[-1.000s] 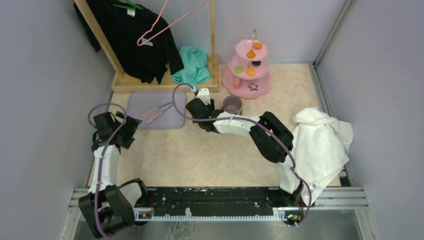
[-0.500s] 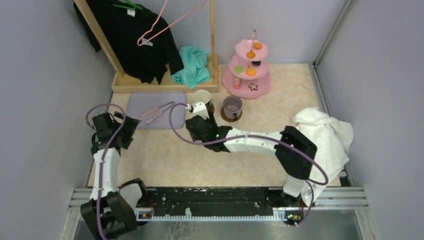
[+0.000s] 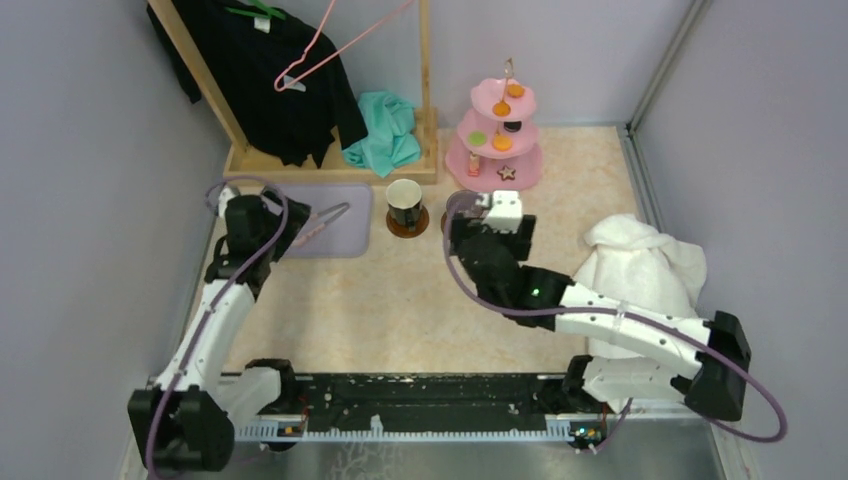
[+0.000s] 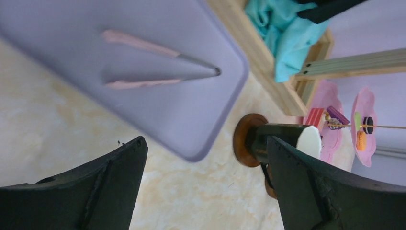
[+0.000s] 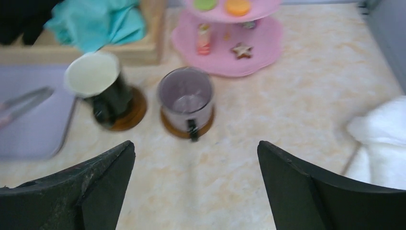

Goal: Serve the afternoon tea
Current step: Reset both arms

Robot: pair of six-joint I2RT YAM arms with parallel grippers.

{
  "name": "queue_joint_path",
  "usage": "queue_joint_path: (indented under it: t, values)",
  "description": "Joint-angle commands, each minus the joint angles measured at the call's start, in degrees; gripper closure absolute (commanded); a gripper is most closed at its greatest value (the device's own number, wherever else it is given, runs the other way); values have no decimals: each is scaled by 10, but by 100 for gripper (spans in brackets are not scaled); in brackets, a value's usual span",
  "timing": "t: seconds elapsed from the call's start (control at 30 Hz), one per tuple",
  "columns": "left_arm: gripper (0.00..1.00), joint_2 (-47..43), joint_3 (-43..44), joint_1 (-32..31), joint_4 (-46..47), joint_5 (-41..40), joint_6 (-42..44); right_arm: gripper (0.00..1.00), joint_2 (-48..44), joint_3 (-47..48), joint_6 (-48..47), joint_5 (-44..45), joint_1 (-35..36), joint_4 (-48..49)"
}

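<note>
From above, the right gripper (image 3: 490, 202) has left the cream mug (image 3: 404, 199), which now stands alone on its coaster (image 3: 408, 226) just in front of the wooden rack. The gripper has swung right and sits over the spot in front of the stand (image 3: 470, 160), hiding the purple mug there. The left gripper (image 3: 275, 215) has come forward over the tray (image 3: 345, 235), near the tongs (image 3: 328, 215). The sweets (image 3: 502, 143) sit on the stand's tiers. In the left wrist view, the left gripper (image 4: 206, 191) is spread wide and holds nothing; the tongs (image 4: 153, 76) lie on the tray (image 4: 191, 110) beyond it, and the cream mug (image 4: 282, 139) stands past the tray's corner. In the right wrist view, the right gripper (image 5: 196, 191) is also wide apart and empty. The purple mug (image 5: 186, 98) stands upright on its own coaster (image 5: 184, 128) straight ahead, with the cream mug (image 5: 98, 86) just to its left and the stand (image 5: 268, 43) behind. Both mugs look placed, so the mug step seems finished; the tongs and sweets are probably next.
</note>
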Motion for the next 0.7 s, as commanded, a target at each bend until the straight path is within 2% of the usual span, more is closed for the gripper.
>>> queue_joint_path:
  t: [0.0,0.17,0.27,0.37,0.47,0.57,0.67]
  values:
    - [1,99,92,-96,58,-151,18,1,-62,-22,6,88,-127,31]
    - [1,203,143,-115,96,-189,70,1,-80,-39,42,-37,-375,46]
    - [1,223,122,-120,146,-224,110,1,-45,-35,69,-90,-468,41]
    - [1,227,77,-130,237,-259,159,1,8,-26,78,-114,-521,43]
    - [2,242,39,-156,332,-300,220,1,66,-1,86,-124,-536,35]
    - [1,276,50,-169,340,-353,248,1,123,33,106,-120,-536,10]
    - [1,311,58,-169,364,-398,252,1,149,51,98,-126,-536,28]
